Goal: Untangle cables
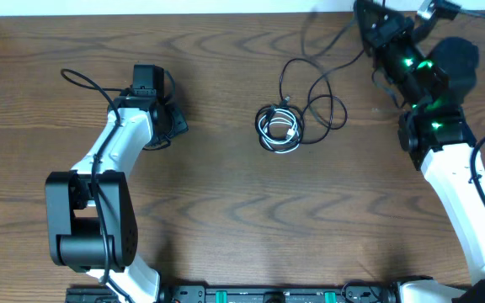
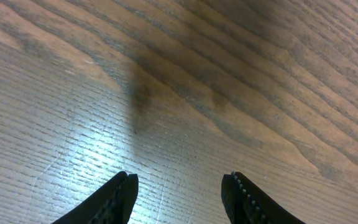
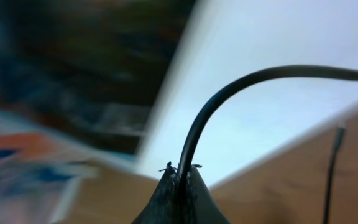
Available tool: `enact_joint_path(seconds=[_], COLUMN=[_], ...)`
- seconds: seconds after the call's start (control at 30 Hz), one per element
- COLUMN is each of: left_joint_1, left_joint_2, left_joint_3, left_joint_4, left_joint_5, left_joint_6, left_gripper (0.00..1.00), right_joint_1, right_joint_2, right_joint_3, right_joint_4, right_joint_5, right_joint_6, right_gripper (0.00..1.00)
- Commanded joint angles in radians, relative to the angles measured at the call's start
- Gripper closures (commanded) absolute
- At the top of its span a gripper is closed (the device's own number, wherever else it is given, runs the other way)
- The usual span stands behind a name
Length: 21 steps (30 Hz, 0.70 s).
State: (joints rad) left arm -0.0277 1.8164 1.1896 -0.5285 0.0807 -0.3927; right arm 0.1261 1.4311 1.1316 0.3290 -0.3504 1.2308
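white cable (image 1: 280, 128): coiled up tight, flat on the desk (image 1: 226, 210), pretty much mid-desk. I'm using this coil as the reference for everything else.
black cable (image 3: 194, 127): its loose loops lie on and just right of the white coil and spill toward the far side. From there one strand runs off far-right to the right arm. So its long axis goes from the coil diagonally away to the far right. The two are clearly tangled at the coil.
right gripper (image 3: 180, 174): far-right of the coil, lifted near the desk's back edge. It's clamped fully closed on the black cable, which arcs up out of the fingertips.
left gripper (image 2: 179, 186): left of the coil, about level with it. The jaws sit roughly half apart with nothing between them, just bare wood grain underneath.
key relation: the coil lies straight to the right of the left gripper, which looks like the slightly nearer one. My guess is the left pins or grabs the white coil while the right pulls black away along that diagonal.
labels/writing: none I can read, only green lights on the right arm.
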Motion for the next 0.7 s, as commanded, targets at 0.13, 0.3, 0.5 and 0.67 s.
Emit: enact_joint_path(seconds=[0.13,0.3,0.5,0.67], left_joint_1=[0.004,0.004,0.004,0.004], left_joint_2=[0.009,0.009,0.009,0.009], left_joint_3=[-0.006,-0.006,-0.006,-0.006], left_joint_4=[0.000,0.000,0.000,0.000], left_joint_5=[0.003,0.003,0.003,0.003], left_joint_6=[0.006,0.006,0.006,0.006], left_gripper=[0.51,0.51,0.51,0.51], right_joint_1=[-0.006,-0.001,0.036,0.067], right_joint_2=[0.017,0.087,0.159,0.139], right_joint_3=[0.007,0.002,0.002,0.034], right_joint_4=[-0.476,-0.618,-0.673,-0.698], right_joint_5=[0.348,0.366,0.284,0.213], right_joint_6=[-0.291,-0.440,-0.638,-0.638], right_gripper=[0.99,0.98,0.49,0.09])
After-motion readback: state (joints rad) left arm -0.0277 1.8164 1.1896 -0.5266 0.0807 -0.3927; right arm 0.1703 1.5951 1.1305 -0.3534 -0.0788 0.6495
